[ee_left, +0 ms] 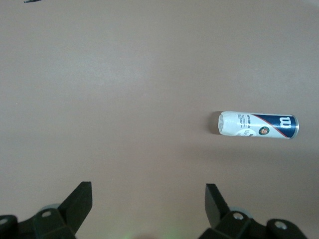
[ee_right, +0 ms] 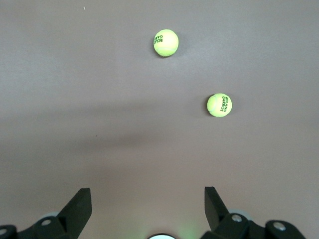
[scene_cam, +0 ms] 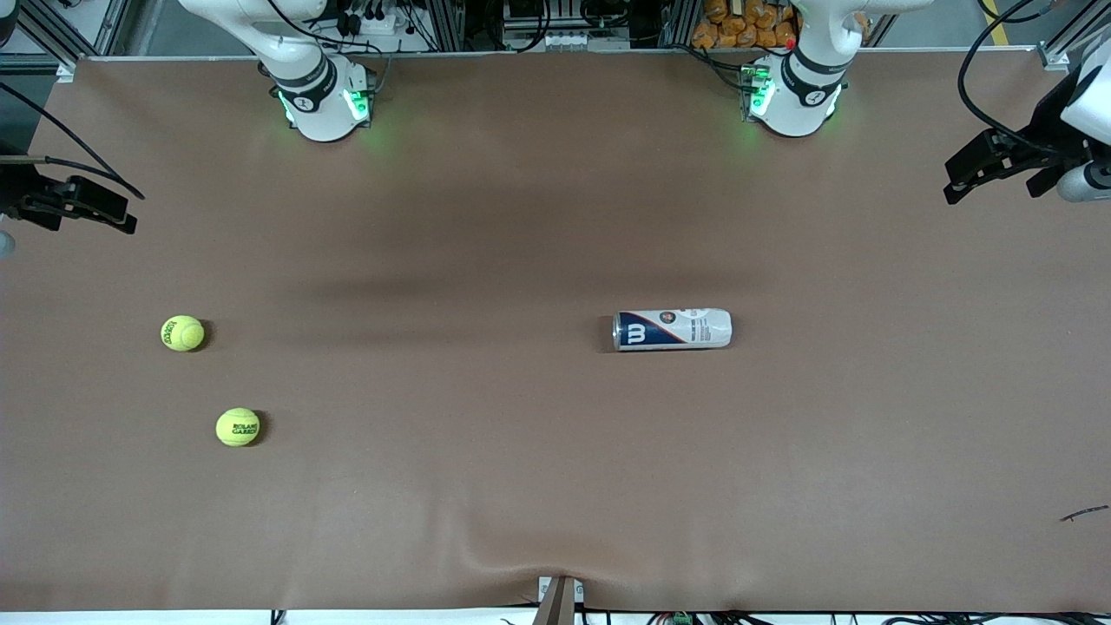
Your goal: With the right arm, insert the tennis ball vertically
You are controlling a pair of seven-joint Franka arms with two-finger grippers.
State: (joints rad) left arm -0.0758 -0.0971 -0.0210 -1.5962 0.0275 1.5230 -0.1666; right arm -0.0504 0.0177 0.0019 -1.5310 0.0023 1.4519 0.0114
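Right claw (ee_right: 148, 209) hangs spread over the worktop (scene_cam: 486, 217) edge, left claw (ee_left: 148, 209) too; center on one ball (scene_cam: 182, 333) before pinching.

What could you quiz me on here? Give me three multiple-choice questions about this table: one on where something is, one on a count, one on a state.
1. Where do the tennis balls lie?
A. toward the right arm's end of the table
B. inside the can
C. on top of the can

2. How many tennis balls are there?
A. one
B. two
C. four

3. How is the can placed?
A. standing upright
B. held in a gripper
C. lying on its side

Answers:
1 A: one tennis ball and the other tennis ball, nearer the front camera, lie on the table at that end, apart from the can.
2 B: only those two show.
3 C: it lies flat on the table, and the left gripper and right gripper are open, holding nothing.
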